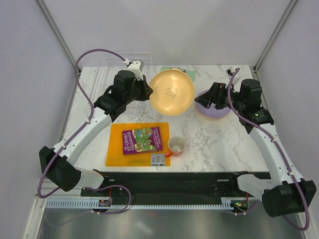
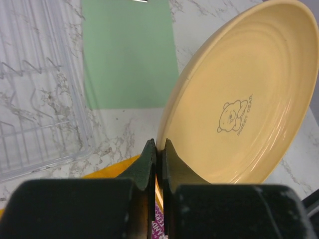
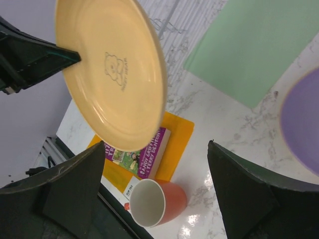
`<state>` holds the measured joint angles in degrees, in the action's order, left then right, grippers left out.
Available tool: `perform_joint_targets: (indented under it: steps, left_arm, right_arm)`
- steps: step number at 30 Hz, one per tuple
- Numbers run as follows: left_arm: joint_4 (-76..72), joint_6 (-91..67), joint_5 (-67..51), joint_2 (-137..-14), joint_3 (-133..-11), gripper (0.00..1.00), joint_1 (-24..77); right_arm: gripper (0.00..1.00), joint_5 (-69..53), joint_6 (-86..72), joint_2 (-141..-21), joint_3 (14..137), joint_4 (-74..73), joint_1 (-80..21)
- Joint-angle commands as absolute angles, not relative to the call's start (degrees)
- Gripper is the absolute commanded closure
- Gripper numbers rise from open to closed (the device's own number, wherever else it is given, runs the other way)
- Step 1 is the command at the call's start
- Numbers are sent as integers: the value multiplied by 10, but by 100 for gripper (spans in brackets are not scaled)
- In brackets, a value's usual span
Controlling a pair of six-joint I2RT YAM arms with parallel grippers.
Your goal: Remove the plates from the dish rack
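A yellow-orange plate (image 1: 172,92) with a small bear print hangs tilted in the air over the middle back of the table. My left gripper (image 1: 147,92) is shut on its left rim; in the left wrist view the fingers (image 2: 149,159) pinch the edge of the plate (image 2: 239,99). The clear dish rack (image 2: 35,99) lies at the back left and no plate shows in its slots. A lilac plate (image 1: 219,112) lies flat at the right. My right gripper (image 1: 207,99) hovers open at that plate's left edge, holding nothing. The right wrist view shows the held plate (image 3: 109,69) and the lilac plate (image 3: 301,119).
A green clipboard (image 2: 129,55) lies flat at the back, partly under the held plate. An orange cutting board (image 1: 119,149) near the front carries a purple book (image 1: 143,140). A small orange cup (image 1: 176,146) stands just right of the board.
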<state>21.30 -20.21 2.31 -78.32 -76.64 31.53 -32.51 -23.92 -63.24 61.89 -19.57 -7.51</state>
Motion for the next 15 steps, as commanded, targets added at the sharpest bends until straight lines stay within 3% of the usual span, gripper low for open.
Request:
perform_joint_targets:
  steps: [1,8,10,11,14,15]
  left_arm:
    - [135,-253,-45,-787,-759,98,316]
    - [81,-279,-125,-788,-733,98,321]
    - [72,-279,-143,-785,-730,98,322]
    - [69,-278,-162,-784,-724,98,322]
    - [65,-266,-192,-776,-715,98,321]
    - [64,-265,-192,-773,-709,98,320]
  right_arm:
    - [10,-381,-276,-619,585,-94,-90]
    - [11,-393,-305,-643,563,-44,-111]
    - [17,-396,-305,-649,559,-32,-113]
    - [23,-397,-304,-650,559,-29,-114]
    - [66,-388,-302,-645,556,-25,-115]
    - [73,-375,-299,-636,553,-23,-115]
